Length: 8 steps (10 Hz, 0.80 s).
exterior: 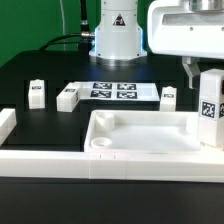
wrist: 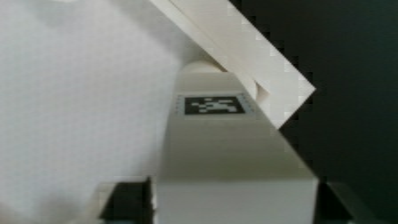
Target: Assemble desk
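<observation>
The desk tabletop (exterior: 140,135) lies rim-up on the black worktop (exterior: 60,125), against the border wall (exterior: 60,160). At its 3 o'clock, the end effector (exterior: 205,72) clamps an upright tagged leg (exterior: 210,112) (dark fingers (wrist: 125,203) flank it). The loose legs lie beyond: a left leg (exterior: 37,93) and a middle leg (exterior: 68,97) at 10 o'clock, and a right leg (exterior: 168,96) at 1 o'clock past the marker board (exterior: 113,91).

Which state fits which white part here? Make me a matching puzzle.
Things:
1 white plastic tray-like tabletop
2 thin flat white marker board
3 white square tagged leg farthest to the exterior view's right
4 white square tagged leg farthest to the exterior view's left
States:
A loose on the black table
B held upright in the jaws
C rim up, nearest the camera
D lying flat, showing four tags
Pairs: 1-C, 2-D, 3-B, 4-A
</observation>
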Motion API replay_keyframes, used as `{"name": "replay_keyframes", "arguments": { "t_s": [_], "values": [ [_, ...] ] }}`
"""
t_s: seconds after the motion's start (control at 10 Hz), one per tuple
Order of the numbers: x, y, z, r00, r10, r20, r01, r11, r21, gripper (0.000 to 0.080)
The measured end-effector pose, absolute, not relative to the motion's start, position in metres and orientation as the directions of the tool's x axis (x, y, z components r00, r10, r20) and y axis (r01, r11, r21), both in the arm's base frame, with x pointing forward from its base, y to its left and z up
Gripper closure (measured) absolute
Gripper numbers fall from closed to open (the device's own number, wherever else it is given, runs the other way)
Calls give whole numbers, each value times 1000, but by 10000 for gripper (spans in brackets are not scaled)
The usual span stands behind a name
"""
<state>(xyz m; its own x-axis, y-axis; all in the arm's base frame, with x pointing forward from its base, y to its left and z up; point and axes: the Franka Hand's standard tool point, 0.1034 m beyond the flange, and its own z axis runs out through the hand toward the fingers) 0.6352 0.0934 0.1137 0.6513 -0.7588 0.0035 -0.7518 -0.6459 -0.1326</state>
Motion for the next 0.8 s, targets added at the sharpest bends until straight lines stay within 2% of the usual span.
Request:
{"name": "replay_keyframes", "arguments": {
  "t_s": [0.1, 0.2, 0.5, 0.8],
  "values": [
    [635, 94, 114, 685, -728, 10, -721, -680, -132, 251],
    [635, 94, 114, 710, -704, 14, -697, -705, -133, 182],
    [635, 103, 116, 893, -446, 62, -436, -891, -127, 151],
    [635, 103, 116, 960, -266, 85, -256, -960, -111, 150]
  ]
}}
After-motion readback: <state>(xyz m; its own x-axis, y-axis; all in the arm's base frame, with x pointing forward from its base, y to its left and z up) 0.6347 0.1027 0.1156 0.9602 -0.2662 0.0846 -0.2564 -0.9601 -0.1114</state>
